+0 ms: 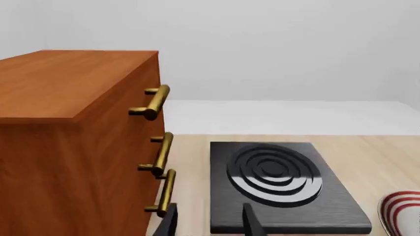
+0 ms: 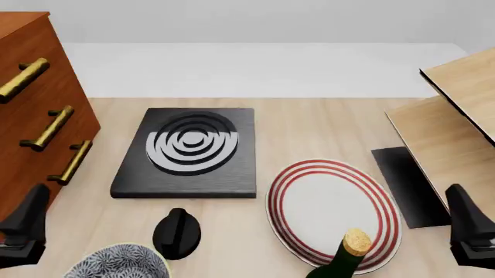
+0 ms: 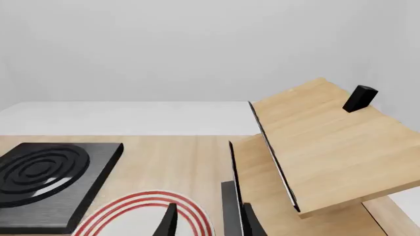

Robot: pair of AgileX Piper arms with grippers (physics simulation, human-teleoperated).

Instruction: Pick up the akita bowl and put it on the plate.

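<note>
The akita bowl [image 2: 117,262] sits at the table's near edge toward the left corner, beside a black knob [image 2: 177,233]. The plate [image 2: 334,212] lies toward the near right, a corked green bottle [image 2: 345,255] overlapping its near rim. The black slab [image 2: 189,152] lies beyond. Left gripper [image 1: 208,221] and right gripper [image 3: 206,221] both have jaws apart, holding nothing.

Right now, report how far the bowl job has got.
Nothing is done yet. The akita bowl sits on the table near the left gripper, ungrasped. The right gripper holds nothing either. The plate is bare. Grasping, lifting and placing all remain.
</note>
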